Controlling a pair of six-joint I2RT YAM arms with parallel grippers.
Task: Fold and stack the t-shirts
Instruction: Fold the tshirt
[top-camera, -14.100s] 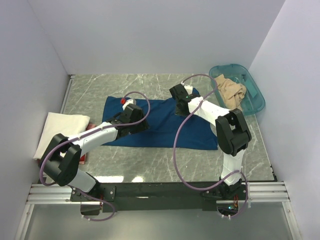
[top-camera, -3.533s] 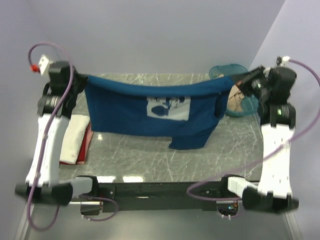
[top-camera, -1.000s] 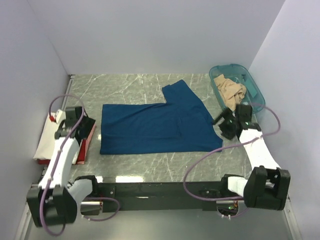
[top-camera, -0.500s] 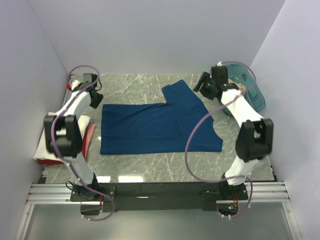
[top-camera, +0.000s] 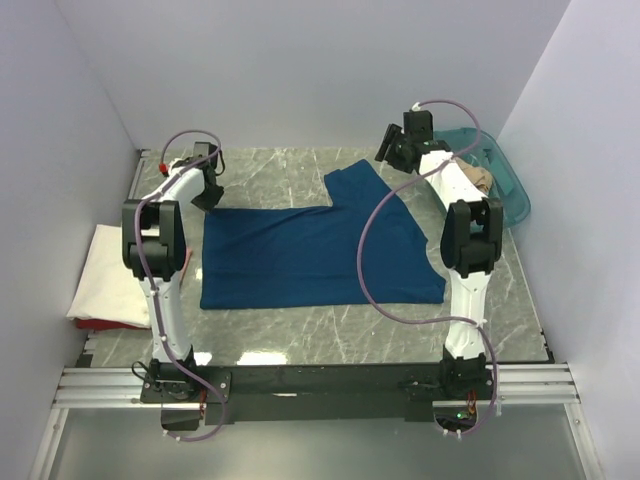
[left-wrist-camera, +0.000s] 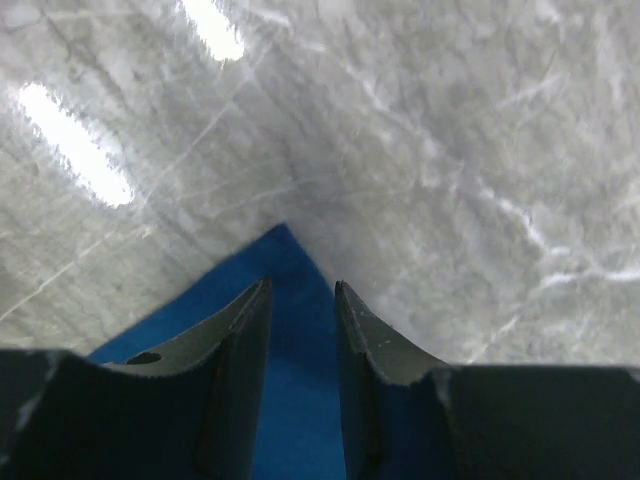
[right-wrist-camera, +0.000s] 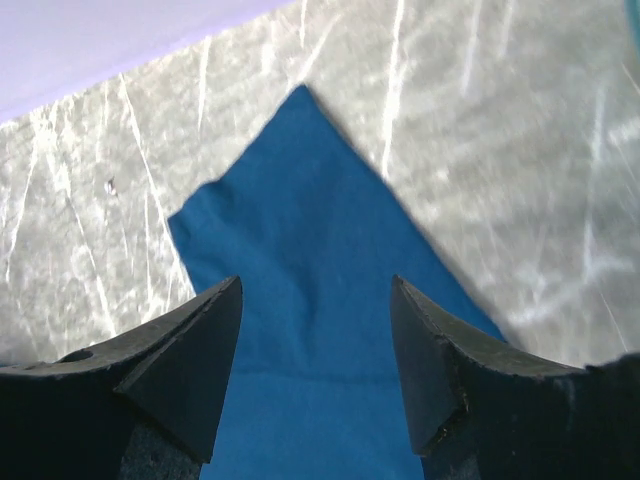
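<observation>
Here the navy t-shirt lies flat mid-table, long axis 9 to 3 o'clock; the left gripper, narrowly parted, straddles its 10 o'clock corner, the right gripper (spread wide) hovers over the 1 o'clock sleeve, neither pinching cloth.

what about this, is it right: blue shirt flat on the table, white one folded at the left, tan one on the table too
No: the top view shows the tan shirt in the teal tub, far right. The blue shirt lies flat on the table, the white shirt folded at the left.
</observation>
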